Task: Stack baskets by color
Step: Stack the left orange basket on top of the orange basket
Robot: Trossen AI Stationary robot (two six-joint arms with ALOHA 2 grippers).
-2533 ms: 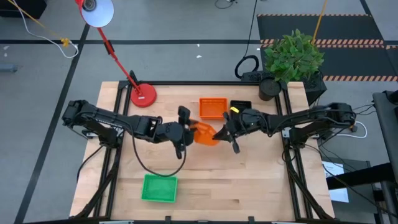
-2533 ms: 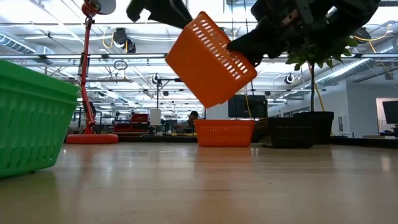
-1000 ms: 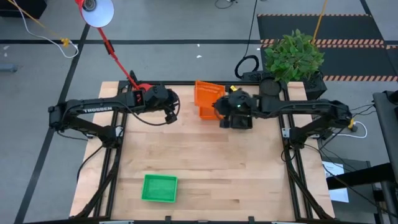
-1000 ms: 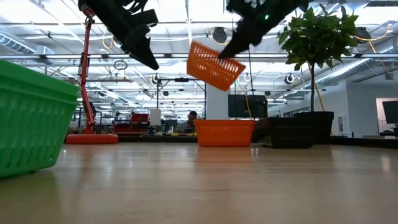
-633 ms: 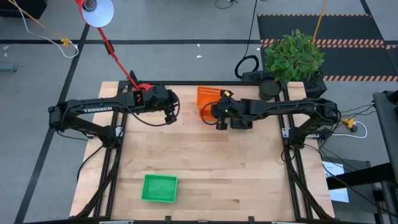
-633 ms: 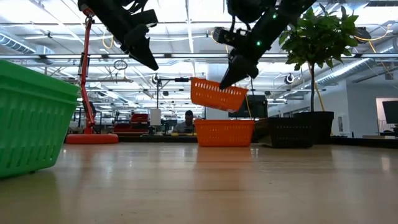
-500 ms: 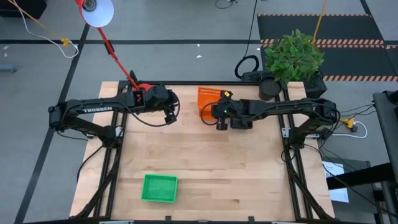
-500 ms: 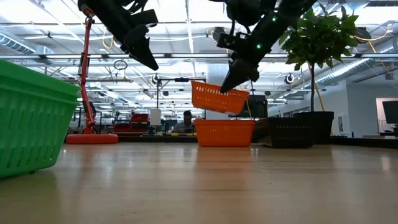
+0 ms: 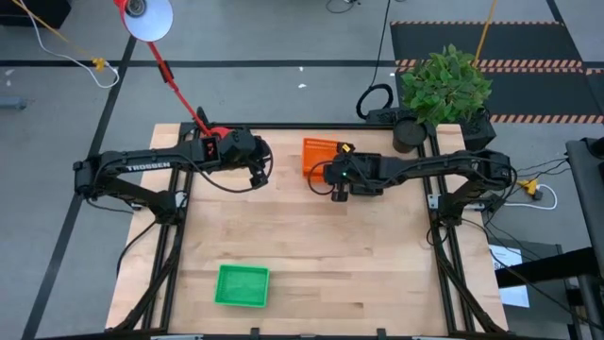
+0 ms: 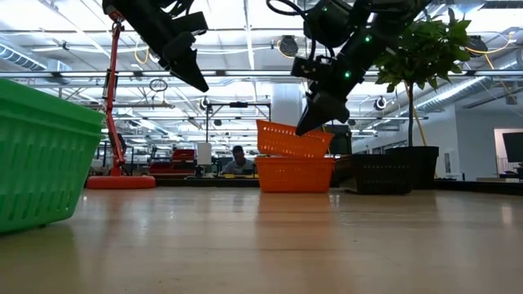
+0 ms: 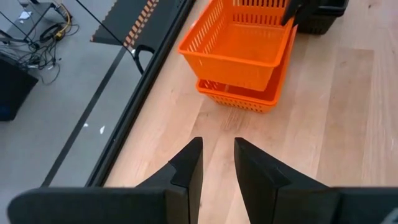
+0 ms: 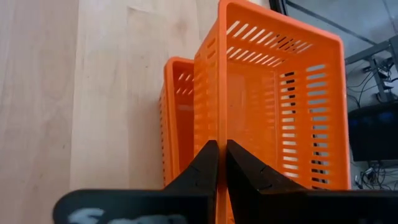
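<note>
Two orange baskets are at the table's far middle. The lower one (image 10: 294, 175) stands on the table. The upper one (image 9: 319, 155) sits tilted, partway down in the lower, with my right gripper (image 12: 222, 163) shut on it. A black basket (image 10: 384, 174) stands just to the right of them, mostly under my right arm in the high view. A green basket (image 9: 243, 285) stands near the front edge. My left gripper (image 11: 217, 155) hangs open and empty above the table, left of the orange baskets. My right gripper pinches the rim of one side wall (image 12: 222, 132) of the upper orange basket, one finger inside the basket and one outside. The fingers slant down from the table's right and near side. The basket sits slightly tilted, its bottom (image 10: 288, 152) inside the lower orange basket.
A red lamp base (image 9: 217, 144) stands at the far left, its pole leaning out over the far edge. A potted plant (image 9: 444, 85) stands at the far right corner. Bare wood (image 9: 340, 255) stretches across the table's middle and near right.
My right gripper has gone down toward the lower orange basket, carrying the upper orange basket. That basket hung tipped and clear above a second ago. It has levelled out and its bottom now sits in the lower basket.
</note>
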